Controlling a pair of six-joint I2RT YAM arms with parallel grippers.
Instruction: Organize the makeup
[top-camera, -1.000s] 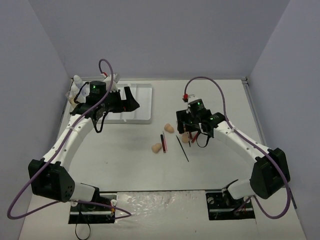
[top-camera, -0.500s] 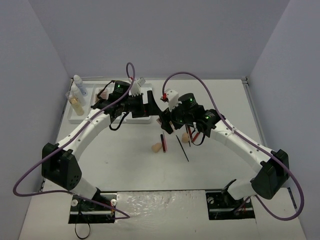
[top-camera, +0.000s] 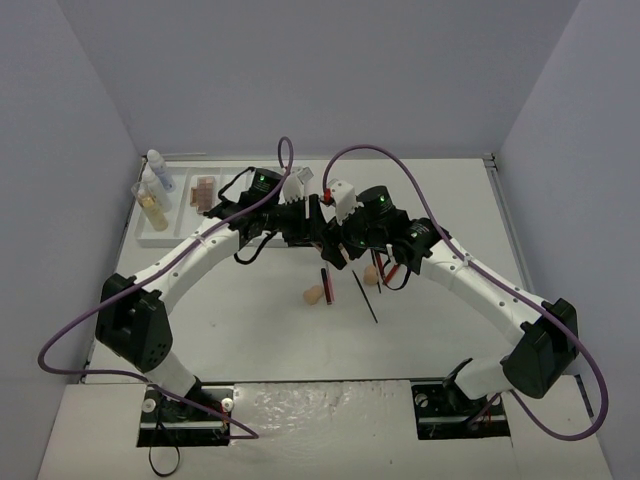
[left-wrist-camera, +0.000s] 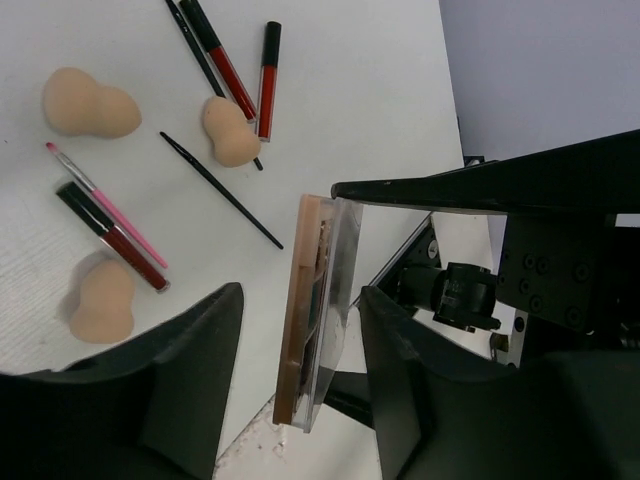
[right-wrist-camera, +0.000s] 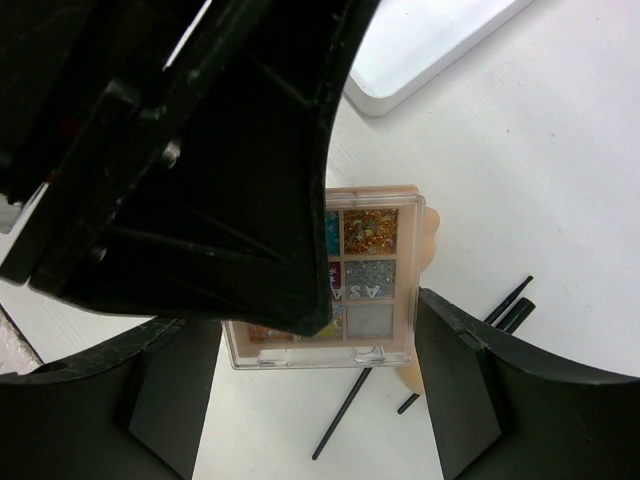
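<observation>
Mid-air handover over the tabletop (top-camera: 450, 330): the right hand (right-wrist-camera: 320, 340) grips an eyeshadow palette (right-wrist-camera: 375, 285) by two opposite edges, a finger pressed to each side. The left hand (left-wrist-camera: 300, 340) is closing around the same palette, one finger facing each flat face, with a clear gap on one side and the other finger about touching. The step in hand looks like passing the palette from right to left, so that it can go to the white tray (top-camera: 160, 238) at the far left. A white-capped bottle (top-camera: 156, 165), a tan-filled tube (top-camera: 150, 207) and a second palette (top-camera: 205, 190) already sit there. The next move calls for the left hand to finish closing squarely on the flat faces before the right hand lets go. The right hand then has to back out cleanly, because the two hands crowd each other closely. The palette is a thin, flat, peach-cased box under a clear lid, with a grid of glittery pans in gold, silver and teal. From the left wrist it shows edge-on, held well above the surface, and the smooth lid may prove slippery. Below it, three peach sponges (left-wrist-camera: 88, 103), red lip gloss tubes and thin dark sticks lie loose, not yet sorted.
</observation>
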